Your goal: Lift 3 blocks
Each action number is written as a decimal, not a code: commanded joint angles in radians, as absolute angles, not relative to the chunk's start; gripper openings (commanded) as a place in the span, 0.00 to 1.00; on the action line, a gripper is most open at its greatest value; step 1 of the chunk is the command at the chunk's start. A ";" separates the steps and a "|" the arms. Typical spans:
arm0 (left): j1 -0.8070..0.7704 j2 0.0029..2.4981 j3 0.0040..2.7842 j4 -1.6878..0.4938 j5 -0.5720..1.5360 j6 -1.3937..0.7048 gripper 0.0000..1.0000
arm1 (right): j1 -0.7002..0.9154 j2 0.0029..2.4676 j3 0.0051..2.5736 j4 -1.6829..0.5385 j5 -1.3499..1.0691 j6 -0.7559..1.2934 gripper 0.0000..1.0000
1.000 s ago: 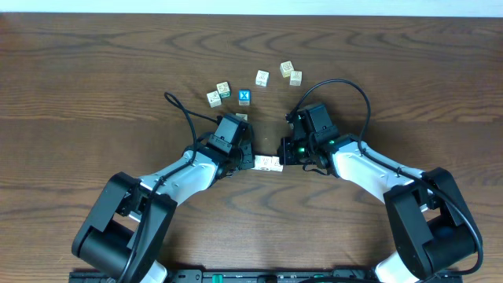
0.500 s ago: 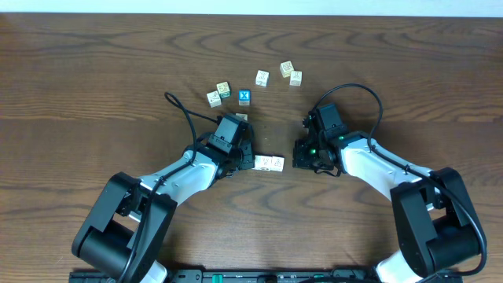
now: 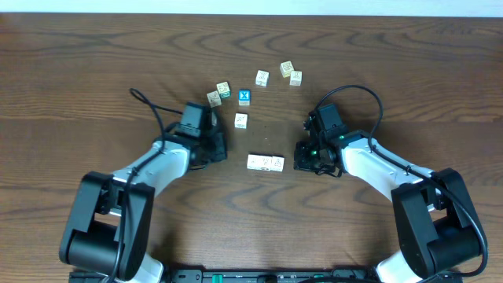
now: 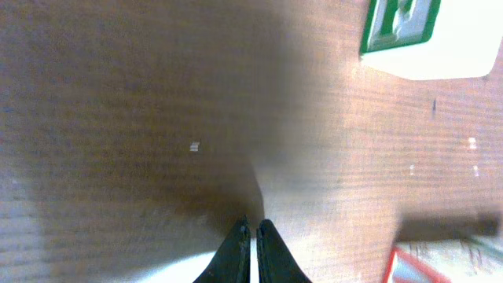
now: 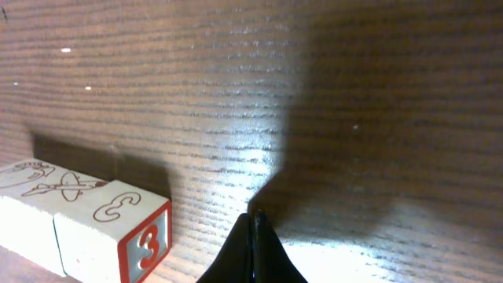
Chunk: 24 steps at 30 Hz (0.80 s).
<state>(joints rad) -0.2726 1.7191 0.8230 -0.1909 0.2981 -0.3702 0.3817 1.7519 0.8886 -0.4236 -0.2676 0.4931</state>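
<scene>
The row of three cream blocks (image 3: pixel 265 162) lies flat on the worktop (image 3: pixel 94 71), end to end, at the near middle, between the two arms. Neither arm touches it. The left tool (image 3: pixel 218 146) is closed on nothing and sits well to the left of the row. The right tool (image 3: pixel 299 155) is also closed and empty, just beside the row's right end. Its wrist view shows the tips pressed together over bare wood, with the end block, marked with a red 3, off to the left.

I judge that the lift itself is not begun and the arms stand off from the row. The next move probably calls for both closed tools to come level with the row's two ends and press inward evenly. Uneven pressure could buckle the row at a joint. The blue X cube (image 3: pixel 244 97) and a single cream block (image 3: pixel 241 120) lie farther back, clear of the row.
</scene>
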 commanded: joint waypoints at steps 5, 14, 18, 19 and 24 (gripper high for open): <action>-0.190 1.702 0.819 -0.307 0.665 -0.129 0.07 | 0.380 1.765 0.875 -0.432 -0.402 0.500 0.01; -0.191 1.647 0.819 -0.339 0.733 -0.056 0.07 | 0.380 1.754 0.875 -0.370 -0.450 0.500 0.01; -0.191 1.647 0.819 -0.319 0.733 -0.056 0.07 | 0.381 1.754 0.875 -0.336 -0.455 0.501 0.01; -0.191 1.647 0.819 -0.315 0.733 -0.056 0.07 | 0.381 1.754 0.875 -0.333 -0.454 0.501 0.01; -0.191 1.647 0.819 -0.302 0.733 -0.057 0.07 | 0.381 1.754 0.875 -0.333 -0.454 0.501 0.01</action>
